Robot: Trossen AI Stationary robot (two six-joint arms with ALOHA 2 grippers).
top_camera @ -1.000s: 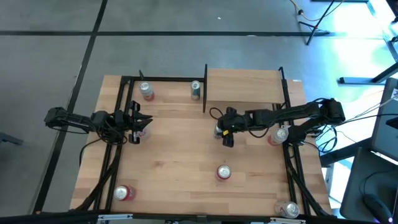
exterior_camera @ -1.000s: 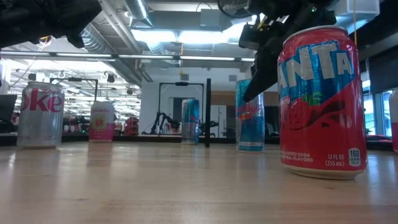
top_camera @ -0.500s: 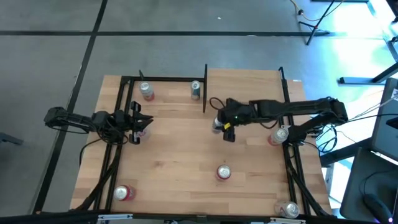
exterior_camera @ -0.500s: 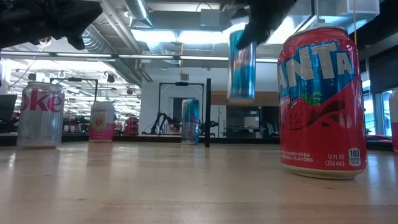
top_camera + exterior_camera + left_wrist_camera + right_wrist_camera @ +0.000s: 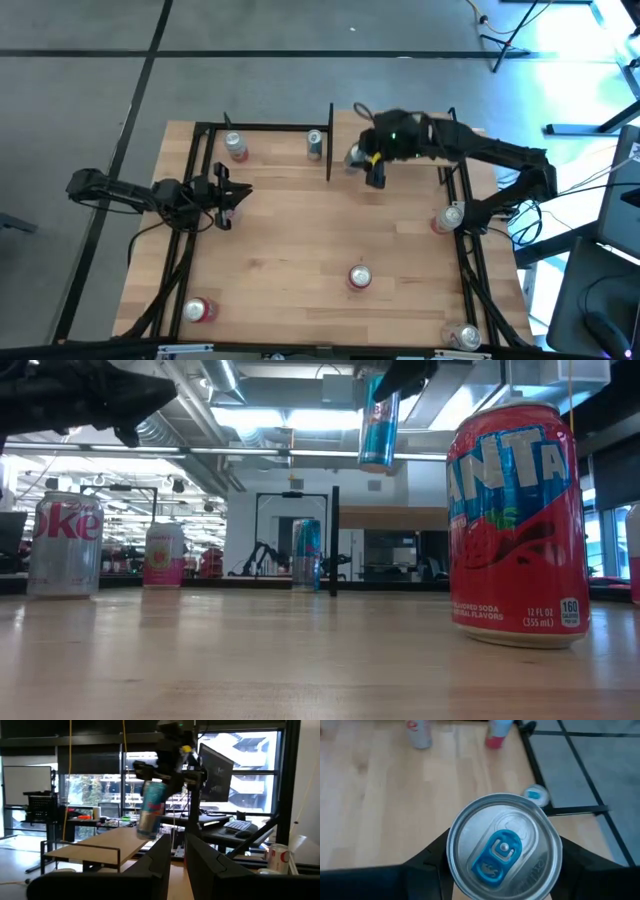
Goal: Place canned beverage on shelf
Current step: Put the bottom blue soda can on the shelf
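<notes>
The right gripper (image 5: pixel 372 160) is grasping a blue can (image 5: pixel 379 420), carrying it aloft beside the shelf (image 5: pixel 400 128); next comes lowering it upright onto the board; the left gripper (image 5: pixel 226 195) is waiting clenched, empty.

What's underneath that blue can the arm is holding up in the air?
The blue can, gripped by the right gripper, hangs clear above the shelf board's near edge. The can and arm cover the spot directly below, so that part stays unseen.
</notes>
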